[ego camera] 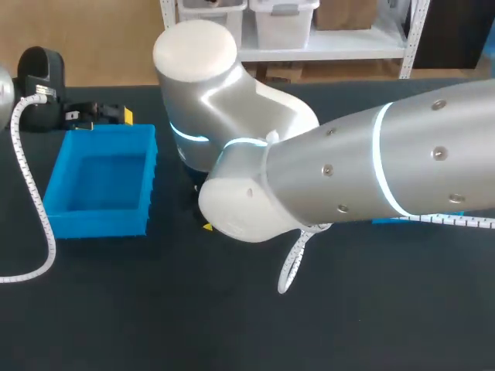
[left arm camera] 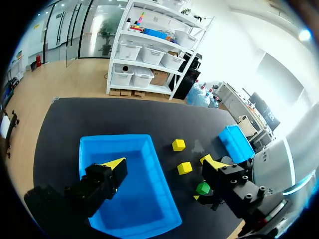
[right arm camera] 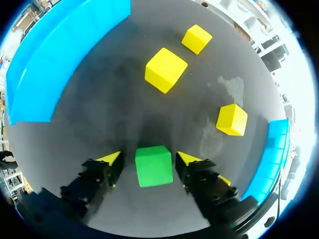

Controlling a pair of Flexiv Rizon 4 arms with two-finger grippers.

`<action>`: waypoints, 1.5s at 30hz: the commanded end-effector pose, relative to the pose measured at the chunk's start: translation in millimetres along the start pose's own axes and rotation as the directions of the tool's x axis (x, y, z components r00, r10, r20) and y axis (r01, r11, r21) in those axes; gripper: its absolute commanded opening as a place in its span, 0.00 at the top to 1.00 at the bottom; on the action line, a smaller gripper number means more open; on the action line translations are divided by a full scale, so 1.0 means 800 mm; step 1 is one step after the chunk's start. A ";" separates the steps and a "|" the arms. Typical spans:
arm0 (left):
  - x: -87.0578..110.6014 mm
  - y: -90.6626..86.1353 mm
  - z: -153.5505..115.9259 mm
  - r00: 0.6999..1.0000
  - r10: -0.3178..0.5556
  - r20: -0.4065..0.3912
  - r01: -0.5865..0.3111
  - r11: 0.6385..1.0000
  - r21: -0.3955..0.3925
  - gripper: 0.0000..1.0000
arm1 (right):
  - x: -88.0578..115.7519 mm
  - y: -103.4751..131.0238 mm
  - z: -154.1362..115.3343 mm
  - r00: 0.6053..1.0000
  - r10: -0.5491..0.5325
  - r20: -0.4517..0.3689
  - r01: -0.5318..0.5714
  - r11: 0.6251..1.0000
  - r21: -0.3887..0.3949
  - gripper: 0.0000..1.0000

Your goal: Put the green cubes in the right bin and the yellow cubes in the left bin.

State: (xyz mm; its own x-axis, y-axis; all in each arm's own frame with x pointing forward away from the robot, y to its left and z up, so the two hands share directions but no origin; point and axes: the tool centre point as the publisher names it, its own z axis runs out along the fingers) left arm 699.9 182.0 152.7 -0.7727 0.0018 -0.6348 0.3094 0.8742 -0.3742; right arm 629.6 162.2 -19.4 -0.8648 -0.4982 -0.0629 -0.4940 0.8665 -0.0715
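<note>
Ahead of the left gripper (left arm camera: 113,164) lies the open blue plastic left bin (left arm camera: 115,139). Its floor shows bare blue, so no yellow cube has gone in yet. That gripper is released.

Further right, on the matte black table (right arm camera: 114,114), three plain yellow cubes stand loose ahead of the right gripper's fingers. The largest-looking one (right arm camera: 166,69) is straight ahead, another (right arm camera: 197,39) is beyond it, and the third (right arm camera: 232,119) is off towards the right bin; a fourth is mostly hidden behind a finger. None touches another, and all are clear of both bins.

The single plain green cube (right arm camera: 153,166) sits on the table between the fingers of the right gripper (right arm camera: 149,159). The fingers are released, with a yellow tip on either side and a gap visible at least on the left-bin side, so the cube is bracketed and not yet grasped. In the head view the right arm (ego camera: 371,170) reaches across past the middle and hides the cubes.

Furthest right, only a wall of the blue plastic right bin (right arm camera: 271,159) shows beside the right gripper, and no cube can be made out in it.

By this reckoning the task is barely begun, with nothing sorted. The step in hand looks like closing on the green cube. After that come its carry to the right bin and four yellow cubes for the left bin.
</note>
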 end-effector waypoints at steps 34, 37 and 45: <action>0.002 0.003 0.000 1.000 0.002 0.006 -0.002 1.000 0.011 0.00 | 0.019 -0.278 -0.163 0.894 0.312 0.321 -0.354 0.932 0.078 1.00; 0.002 0.003 0.000 1.000 0.002 0.006 -0.002 1.000 0.011 0.00 | 0.030 -0.313 -0.160 0.869 0.377 0.322 -0.418 0.906 0.065 1.00; 0.002 0.003 0.000 1.000 0.002 0.006 -0.002 1.000 0.011 0.00 | 0.060 -0.383 -0.131 0.800 0.522 0.295 -0.551 0.834 0.020 1.00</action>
State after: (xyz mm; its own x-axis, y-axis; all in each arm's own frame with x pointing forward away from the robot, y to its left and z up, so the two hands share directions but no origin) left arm 699.9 182.0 152.7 -0.7727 0.0018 -0.6348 0.3094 0.8742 -0.3742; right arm 731.7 -92.0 110.6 -0.9529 0.0421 -0.3005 0.0684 0.9946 -0.0776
